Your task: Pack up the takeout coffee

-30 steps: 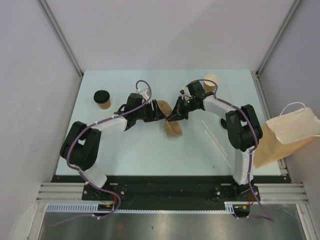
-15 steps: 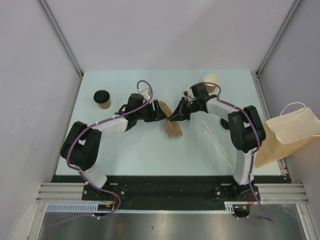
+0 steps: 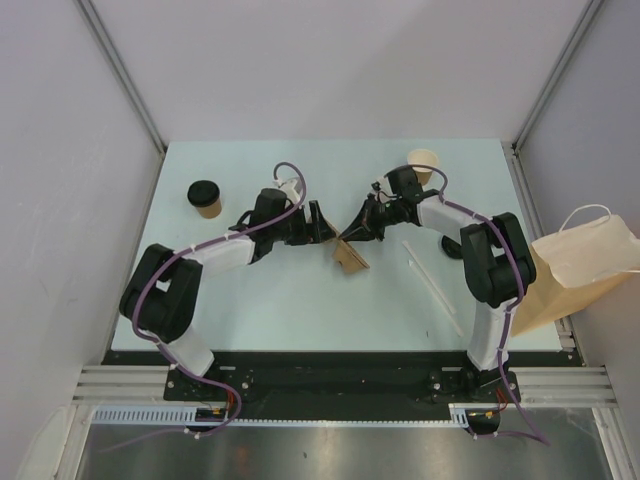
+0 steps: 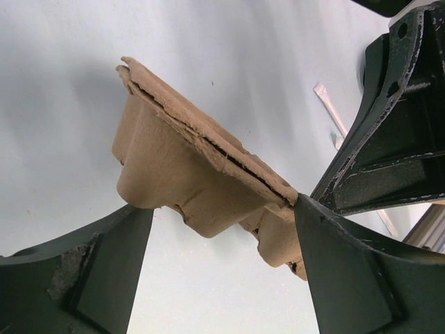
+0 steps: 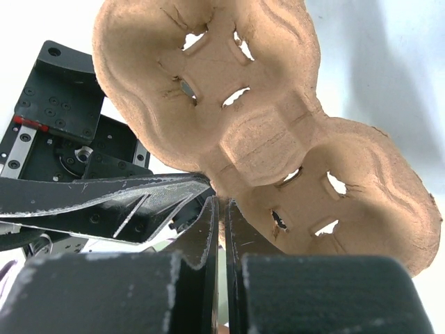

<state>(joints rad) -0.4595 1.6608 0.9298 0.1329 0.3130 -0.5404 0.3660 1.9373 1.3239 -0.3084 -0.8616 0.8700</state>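
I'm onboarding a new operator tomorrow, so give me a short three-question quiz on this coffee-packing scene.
1. True or false: the left jaws are clamped shut on the cup carrier.
2. Which cup wears a black lid? A) only the far-left cup B) both cups C) neither
3. What do the right jaws pinch?

Key: 1 false, they stand open; 2 A; 3 the cup carrier, by its edge.

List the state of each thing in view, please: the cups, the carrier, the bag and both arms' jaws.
Lidded cup: upright, black lid on.
Open cup: upright, no lid.
Cup carrier: held tilted, pinched at its edge.
Paper bag: far right, handle up, inside not visible.
Left gripper: jaws open, one either side of the carrier.
Right gripper: jaws shut on the carrier.
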